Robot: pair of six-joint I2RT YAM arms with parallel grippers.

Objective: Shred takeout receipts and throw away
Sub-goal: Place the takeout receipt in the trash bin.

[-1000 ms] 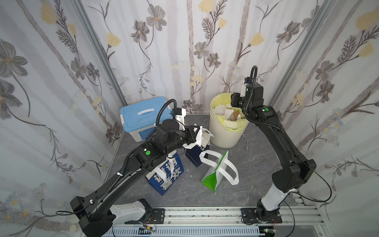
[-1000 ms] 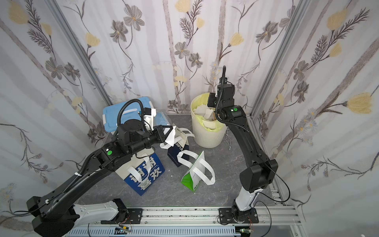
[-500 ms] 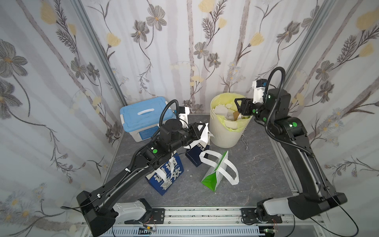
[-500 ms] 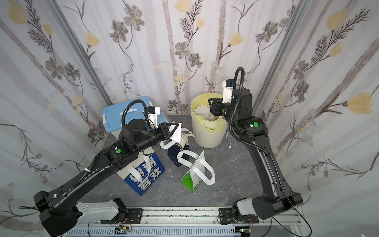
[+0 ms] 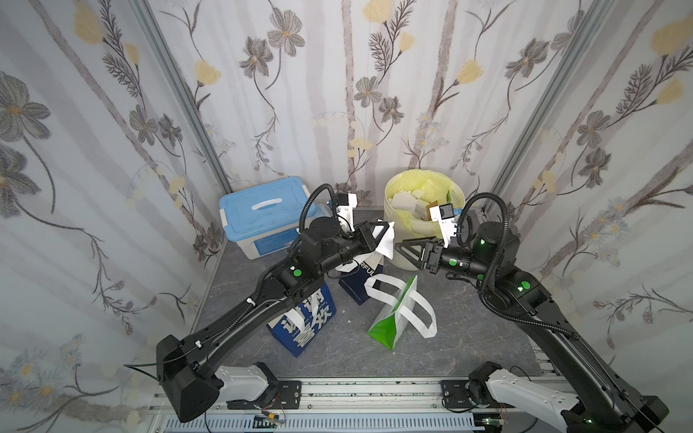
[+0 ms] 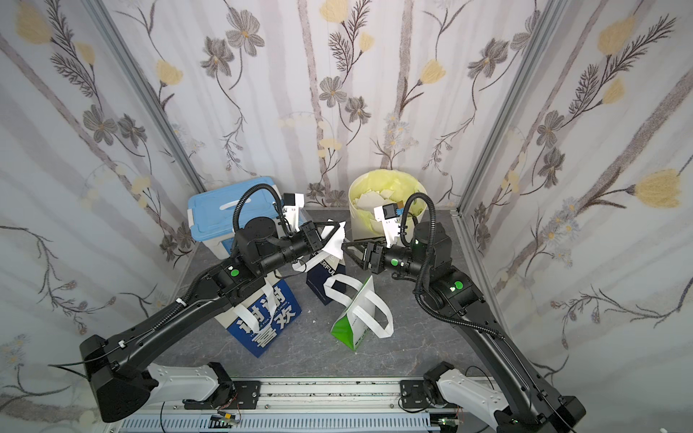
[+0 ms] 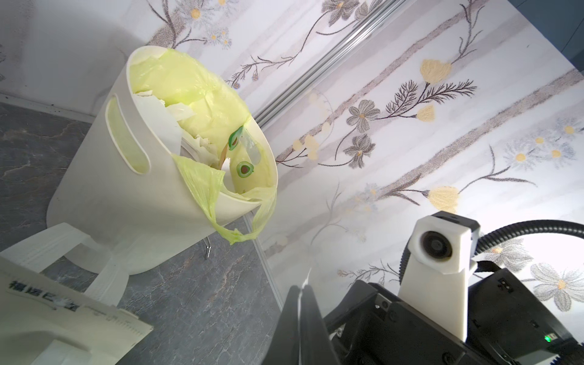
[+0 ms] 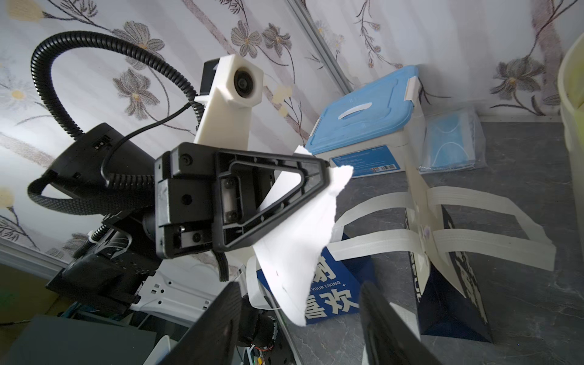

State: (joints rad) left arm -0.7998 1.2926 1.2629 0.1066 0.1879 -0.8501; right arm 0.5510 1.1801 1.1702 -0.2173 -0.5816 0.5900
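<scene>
My left gripper (image 5: 386,225) is shut on a torn white piece of takeout receipt (image 5: 386,245) and holds it in the air beside the bin. The paper hangs below the jaws in both top views, receipt (image 6: 335,243). My right gripper (image 5: 396,246) points at it from the right, open, with its tips just short of the paper. In the right wrist view the receipt (image 8: 300,252) hangs from the left gripper (image 8: 328,177), and its lower corner dips between my right gripper's (image 8: 300,325) spread fingers without touching them. Only a thin paper edge (image 7: 307,278) shows above the left gripper (image 7: 300,290).
A cream bin with a yellow-green liner (image 5: 420,178) holds torn paper pieces (image 5: 407,202) at the back. A blue-lidded box (image 5: 262,210) stands at the back left. On the floor are a blue bag (image 5: 303,322), a navy bag (image 5: 360,277) and a green bag (image 5: 390,322).
My right arm has swung away from above the bin, down and left to face the held receipt, with its jaws opening wider. The left gripper has moved the paper slightly toward the bin.
</scene>
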